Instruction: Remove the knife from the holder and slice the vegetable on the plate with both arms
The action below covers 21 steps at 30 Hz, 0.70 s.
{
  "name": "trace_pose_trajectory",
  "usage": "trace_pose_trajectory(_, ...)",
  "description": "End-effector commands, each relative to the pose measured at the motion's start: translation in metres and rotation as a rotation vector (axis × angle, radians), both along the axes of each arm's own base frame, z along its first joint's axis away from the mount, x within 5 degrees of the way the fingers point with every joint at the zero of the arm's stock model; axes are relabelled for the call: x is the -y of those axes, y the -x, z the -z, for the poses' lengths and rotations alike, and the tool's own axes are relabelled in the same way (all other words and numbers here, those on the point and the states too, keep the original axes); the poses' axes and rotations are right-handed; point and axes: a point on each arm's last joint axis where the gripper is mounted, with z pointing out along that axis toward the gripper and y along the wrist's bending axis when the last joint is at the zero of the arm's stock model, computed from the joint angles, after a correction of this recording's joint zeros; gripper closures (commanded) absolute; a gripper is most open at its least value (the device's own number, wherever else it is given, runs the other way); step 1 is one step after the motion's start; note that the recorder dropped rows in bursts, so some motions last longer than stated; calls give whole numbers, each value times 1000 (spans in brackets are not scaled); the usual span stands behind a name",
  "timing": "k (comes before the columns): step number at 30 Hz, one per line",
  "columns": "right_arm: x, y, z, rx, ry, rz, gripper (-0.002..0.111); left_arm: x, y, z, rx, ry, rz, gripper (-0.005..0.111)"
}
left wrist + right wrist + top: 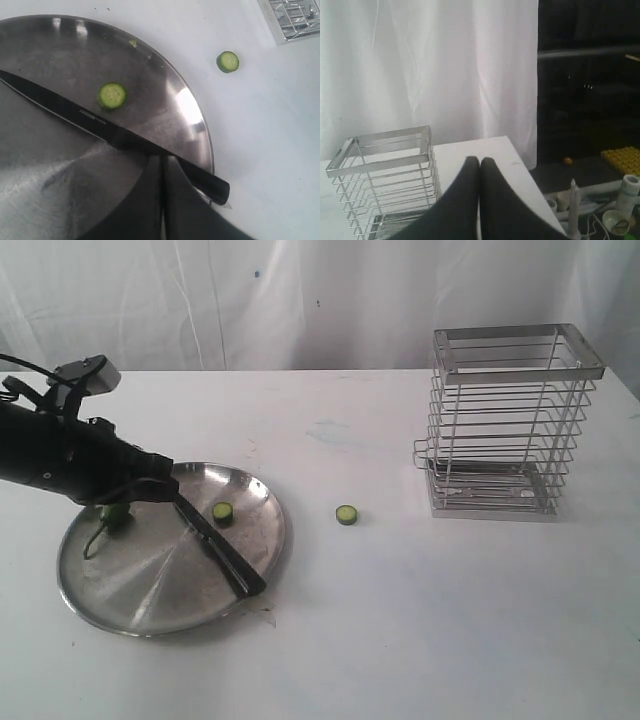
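The black knife (222, 550) lies flat across the steel plate (150, 590), its handle end reaching over the rim nearest the table's middle. In the left wrist view the knife (75, 112) runs just past my left gripper (162, 158), which is shut with nothing between its fingers. That gripper (165, 491) hovers over the plate's far-left part. The green pepper (115, 517) with its curved stem shows partly under the left arm. One cut disc (222, 512) (111, 95) rests on the plate. My right gripper (480, 160) is shut and empty, held high well back from the holder (385, 165).
A second green disc (346, 514) (228, 62) lies on the white table between the plate and the wire holder (510, 420), which stands at the right with nothing in it. White curtain hangs behind; past the table's right edge is dark clutter (620, 200).
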Motion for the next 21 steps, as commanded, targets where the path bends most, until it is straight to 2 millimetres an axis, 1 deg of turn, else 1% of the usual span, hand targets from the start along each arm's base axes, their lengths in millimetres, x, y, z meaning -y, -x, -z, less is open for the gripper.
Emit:
trace_pose_trajectory(1, 0, 31, 25, 103, 61, 24, 108, 0, 7, 0, 0, 3, -3, 107)
trace_pose_trajectory(3, 0, 38, 36, 123, 71, 30, 108, -5, 13, 1, 25, -11, -75, 107)
trace_pose_trajectory(4, 1, 41, 41, 130, 86, 39, 108, -9, 17, 1, 45, -18, -139, 107)
trace_pose_trajectory(7, 3, 35, 54, 79, 113, 58, 108, -18, 34, -14, 131, 2, -273, 107)
trace_pose_trajectory(8, 3, 34, 57, 70, 104, 59, 108, -20, 41, -19, 158, 2, -289, 107)
trace_pose_trajectory(10, 3, 32, 59, 65, 97, 57, 108, -23, 56, -37, 238, 13, -308, 107)
trace_pose_trajectory(11, 4, 31, 64, 36, 84, 60, 108, -25, 71, -55, 322, 17, -304, 107)
trace_pose_trajectory(12, 4, 31, 66, 13, 74, 65, 108, -26, 81, -65, 375, 12, -294, 107)
trace_pose_trajectory(13, 5, 32, 73, -57, 39, 77, 108, -28, 100, -81, 473, 12, -285, 107)
trace_pose_trajectory(14, 6, 33, 76, -91, 30, 86, 108, -28, 110, -88, 519, 9, -278, 107)
trace_pose_trajectory(15, 6, 33, 76, -86, 36, 88, 108, -30, 128, -98, 598, 5, -268, 107)
trace_pose_trajectory(16, 6, 33, 76, -86, 36, 88, 108, -31, 138, -103, 640, 5, -265, 107)
trace_pose_trajectory(17, 6, 33, 76, -86, 36, 88, 108, -33, 156, -109, 706, 16, -270, 107)
trace_pose_trajectory(18, 6, 33, 76, -86, 36, 88, 108, -35, 165, -112, 744, 19, -283, 107)
trace_pose_trajectory(20, 6, 33, 76, -86, 36, 88, 108, -44, 194, -113, 867, 20, -363, 107)
trace_pose_trajectory(21, 6, 33, 76, -86, 36, 88, 108, -49, 201, -113, 910, 15, -410, 107)
